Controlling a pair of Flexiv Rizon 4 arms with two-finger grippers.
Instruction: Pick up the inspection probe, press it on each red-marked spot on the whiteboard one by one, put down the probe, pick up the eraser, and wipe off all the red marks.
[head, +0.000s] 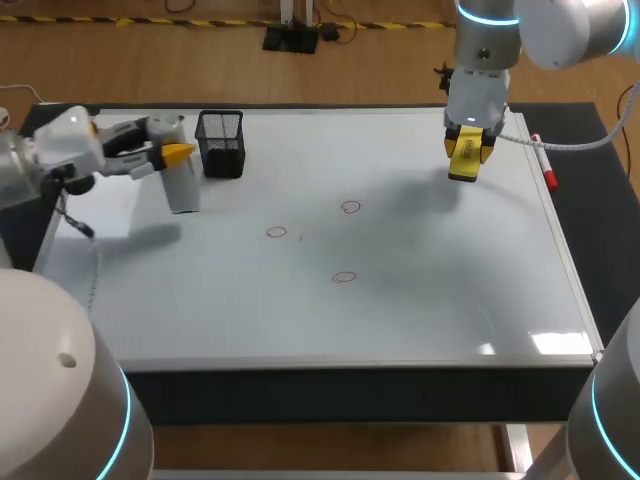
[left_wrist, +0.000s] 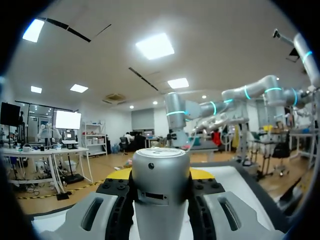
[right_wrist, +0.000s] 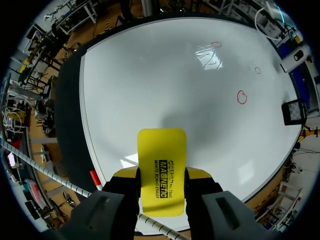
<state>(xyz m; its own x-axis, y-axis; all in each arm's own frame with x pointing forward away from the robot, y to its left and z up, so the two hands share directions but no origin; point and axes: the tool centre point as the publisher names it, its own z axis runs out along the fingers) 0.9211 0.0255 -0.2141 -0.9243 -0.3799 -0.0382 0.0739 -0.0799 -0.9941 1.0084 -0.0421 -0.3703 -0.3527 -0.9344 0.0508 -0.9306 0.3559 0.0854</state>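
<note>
While the silver inspection probe (head: 182, 188) is pinched from both sides by the fingers of the left gripper (head: 172, 155) over the left part of the whiteboard (head: 430, 310), just beside a black mesh pen holder (head: 221, 143), the yellow eraser (head: 465, 160) is clamped between the fingers of the right gripper (head: 466, 150) above the board's far right area. Three red marks (head: 350, 207), drawn as small rings, are seen unwiped near the board's middle, well apart from both grippers, and a red marker (head: 545, 166) is laid along the right rim.
</note>
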